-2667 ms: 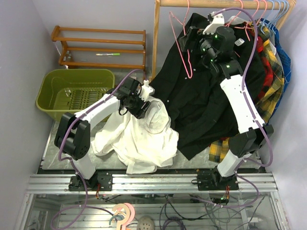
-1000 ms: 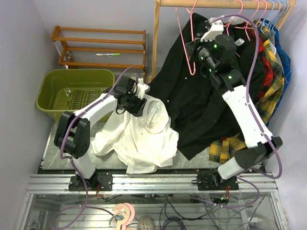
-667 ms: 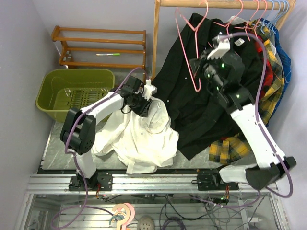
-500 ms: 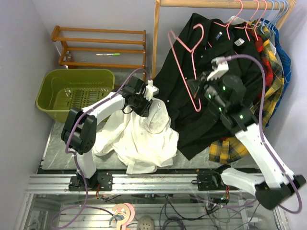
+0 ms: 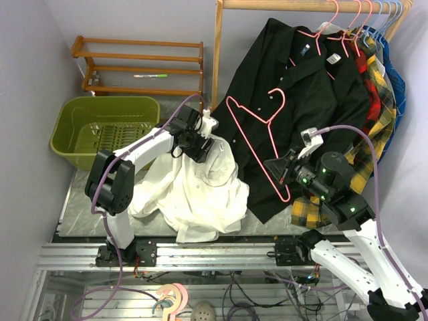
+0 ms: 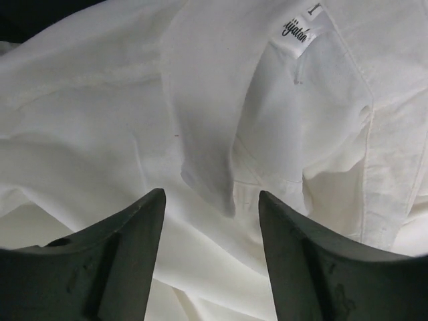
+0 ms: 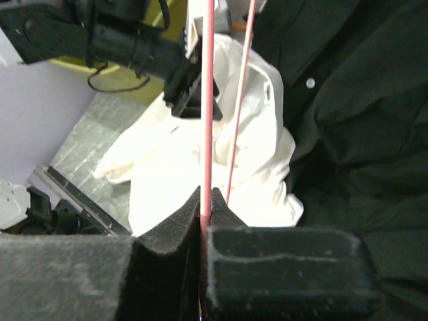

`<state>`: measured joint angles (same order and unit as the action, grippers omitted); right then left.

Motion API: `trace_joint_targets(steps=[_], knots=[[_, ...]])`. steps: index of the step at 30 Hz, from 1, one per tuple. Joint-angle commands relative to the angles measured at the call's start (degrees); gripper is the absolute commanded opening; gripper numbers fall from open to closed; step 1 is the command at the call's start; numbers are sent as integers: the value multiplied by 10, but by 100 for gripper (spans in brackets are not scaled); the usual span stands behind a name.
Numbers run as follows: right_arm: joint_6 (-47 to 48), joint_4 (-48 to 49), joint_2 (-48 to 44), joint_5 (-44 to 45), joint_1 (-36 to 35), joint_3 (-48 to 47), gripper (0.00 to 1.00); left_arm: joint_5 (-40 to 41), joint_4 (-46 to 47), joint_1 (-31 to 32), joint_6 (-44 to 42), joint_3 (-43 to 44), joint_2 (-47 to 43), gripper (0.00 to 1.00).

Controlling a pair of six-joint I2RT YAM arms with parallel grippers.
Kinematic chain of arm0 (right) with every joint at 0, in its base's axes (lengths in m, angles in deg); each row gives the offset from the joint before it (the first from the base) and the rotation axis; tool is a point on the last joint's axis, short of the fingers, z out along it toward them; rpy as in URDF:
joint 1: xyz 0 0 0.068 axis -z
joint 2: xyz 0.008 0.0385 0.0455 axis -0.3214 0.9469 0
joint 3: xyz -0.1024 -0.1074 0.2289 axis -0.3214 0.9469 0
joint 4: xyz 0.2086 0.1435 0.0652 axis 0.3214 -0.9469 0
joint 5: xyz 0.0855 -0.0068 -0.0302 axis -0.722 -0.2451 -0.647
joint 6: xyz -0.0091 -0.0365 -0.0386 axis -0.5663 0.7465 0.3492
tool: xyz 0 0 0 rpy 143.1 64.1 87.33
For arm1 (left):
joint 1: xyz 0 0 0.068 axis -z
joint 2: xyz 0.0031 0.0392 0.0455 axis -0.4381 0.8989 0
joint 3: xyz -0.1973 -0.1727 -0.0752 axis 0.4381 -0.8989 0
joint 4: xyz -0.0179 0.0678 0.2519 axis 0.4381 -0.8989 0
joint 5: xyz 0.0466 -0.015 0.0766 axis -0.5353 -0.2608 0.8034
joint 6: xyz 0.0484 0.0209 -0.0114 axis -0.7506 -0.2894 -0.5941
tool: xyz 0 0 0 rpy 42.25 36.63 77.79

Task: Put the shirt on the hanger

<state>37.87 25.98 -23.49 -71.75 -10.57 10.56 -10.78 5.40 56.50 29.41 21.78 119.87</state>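
1. Top external view: showing the shirt [image 5: 200, 194] lying as 1 crumpled white heap on the table [image 5: 70, 197], its right edge touching a black shirt [image 5: 307, 93] that is hanging from the wooden rail [image 5: 281, 5].
2. Same view: showing the hanger [image 5: 257, 151] off the rail and tilting in front of the black shirt, hook pointing up and right, lower corner pointing down toward the right arm, just to the right of the white heap and not threaded into it.
3. Left wrist view: showing the left gripper [image 6: 210, 195] with its 2 dark fingers standing well apart, gripping nothing, hovering over folds of white cloth near the collar, with a sewn label [image 6: 297, 30] lying further ahead.
4. Right wrist view: showing the right gripper [image 7: 204, 208] closed tight, pinching 1 pink wire of the hanger between its pads, with a 2nd pink wire running just beside the 1st, and the white heap lying beyond.
5. Top external view again: showing a green basket [image 5: 107, 100] sitting at the far left, right next to the white heap, apart from the black shirt.
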Motion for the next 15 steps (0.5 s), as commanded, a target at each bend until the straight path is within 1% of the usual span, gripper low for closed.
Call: trace_joint_targets(steps=[1, 3, 4, 5, 6, 7, 10, 13, 15], knots=[[-8, -57, -23, -19, -2, 0, 0, -3, 6, 0, 1, 29, -7, 65], [-11, -88, -32, -13, -2, -5, 0, -10, 4, 1, 2, 31, -5, 50], [-17, -101, -37, -12, -2, -5, 0, -12, 4, 1, 4, 31, -4, 37], [-23, -111, -45, -15, -2, -4, 0, -11, 4, 1, 6, 31, -2, 19], [-28, -123, -51, -18, -2, -4, 0, -10, 3, 0, 7, 32, 0, 9], [-31, -134, -57, -23, -1, -7, 0, -13, 1, -1, 8, 33, 1, 7], [-28, -175, -63, -51, -1, -30, 0, -54, -14, -4, 1, 40, -1, 7], [-19, -225, -49, -99, -1, -62, 0, -71, -20, -9, -4, 41, -20, 7], [-16, -244, -43, -143, -1, -63, 0, -77, -26, -12, -8, 45, -35, 7]])
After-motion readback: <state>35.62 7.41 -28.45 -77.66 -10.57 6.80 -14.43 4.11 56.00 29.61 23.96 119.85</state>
